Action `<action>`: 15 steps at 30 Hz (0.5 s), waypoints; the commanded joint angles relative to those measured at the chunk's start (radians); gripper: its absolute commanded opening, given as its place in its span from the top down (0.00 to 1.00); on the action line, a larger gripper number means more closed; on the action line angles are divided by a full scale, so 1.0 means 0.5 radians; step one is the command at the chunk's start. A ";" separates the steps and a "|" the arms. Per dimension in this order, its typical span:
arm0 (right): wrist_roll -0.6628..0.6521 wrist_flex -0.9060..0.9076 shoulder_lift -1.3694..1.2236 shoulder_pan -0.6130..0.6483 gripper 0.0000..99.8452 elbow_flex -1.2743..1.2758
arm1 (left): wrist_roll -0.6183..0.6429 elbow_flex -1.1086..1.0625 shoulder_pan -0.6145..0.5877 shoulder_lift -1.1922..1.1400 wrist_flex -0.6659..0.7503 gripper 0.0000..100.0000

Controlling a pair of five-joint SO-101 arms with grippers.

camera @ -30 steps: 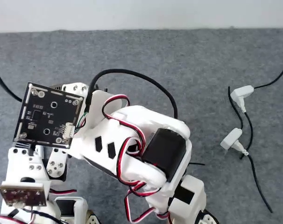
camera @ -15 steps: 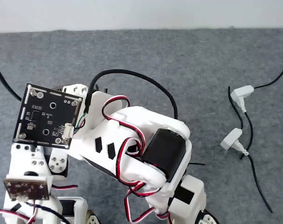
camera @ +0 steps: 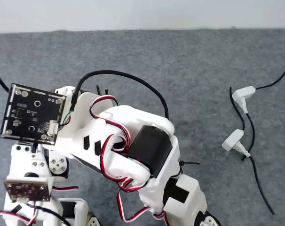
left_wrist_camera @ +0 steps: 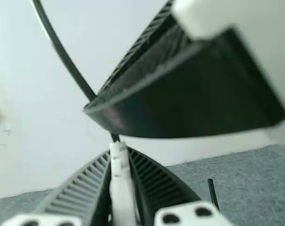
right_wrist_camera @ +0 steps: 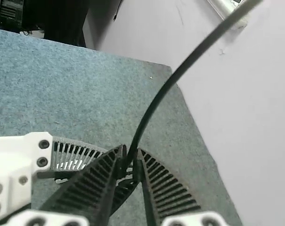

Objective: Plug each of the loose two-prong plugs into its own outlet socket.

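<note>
Found the left gripper [left_wrist_camera: 117, 151] closed narrow on a white plug [left_wrist_camera: 121, 186], clamped upright between its two ribbed fingers [left_wrist_camera: 152, 181]. Traced a black lead [left_wrist_camera: 62, 52] from the plug's top end up behind a big black ribbed part [left_wrist_camera: 180, 94] very close in the left wrist view; could not tell whose part it was. Saw pale wall [left_wrist_camera: 29, 117] behind and a strip of grey mat [left_wrist_camera: 255, 174] low down.

Found the right gripper [right_wrist_camera: 128, 159] pinched tight on a black cord [right_wrist_camera: 180, 75], caught at the very tip of the jaws and slanting away above the mat toward the wall. Noted another ribbed finger [right_wrist_camera: 74, 159] on a white body just beside that tip; could not tell whether touching.

In the high view, spotted two more white plugs lying loose on the mat toward the right edge, well apart from the arms: the far plug [camera: 243, 95] and the near plug [camera: 233, 139], near each other but not touching, with black wire [camera: 253, 174] trailing across the mat. Made out a white arm [camera: 128, 141] with a black motor [camera: 149, 148] bent over the middle, a camera board [camera: 33, 114] beside its upper end, and a second arm [camera: 29, 174] below that board. Could not say which arm was which there.
</note>
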State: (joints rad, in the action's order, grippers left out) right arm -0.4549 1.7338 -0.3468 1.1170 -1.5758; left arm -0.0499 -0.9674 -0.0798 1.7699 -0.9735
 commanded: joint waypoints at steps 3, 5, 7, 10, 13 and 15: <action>0.015 -0.008 0.020 0.002 0.99 -0.018 | -0.021 -0.011 -0.006 -0.009 0.058 0.98; 0.015 -0.008 0.023 0.002 0.99 -0.018 | -0.021 -0.008 -0.006 -0.009 0.028 0.98; 0.015 -0.008 0.026 0.002 0.99 -0.018 | -0.021 -0.008 -0.006 -0.009 0.018 0.98; 0.003 -0.011 0.084 -0.002 0.99 -0.018 | -0.021 -0.011 -0.006 -0.009 0.018 0.98; 0.006 -0.066 0.161 -0.051 0.99 -0.015 | -0.021 -0.011 -0.006 -0.009 0.018 0.98; 0.012 -0.075 0.192 -0.078 0.99 -0.003 | -0.021 -0.011 -0.006 -0.009 0.015 0.98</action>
State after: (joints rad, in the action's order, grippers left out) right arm -0.4565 1.7323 -0.3345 1.1109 -1.5742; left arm -0.0499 -0.9751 -0.0798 1.7699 -0.9720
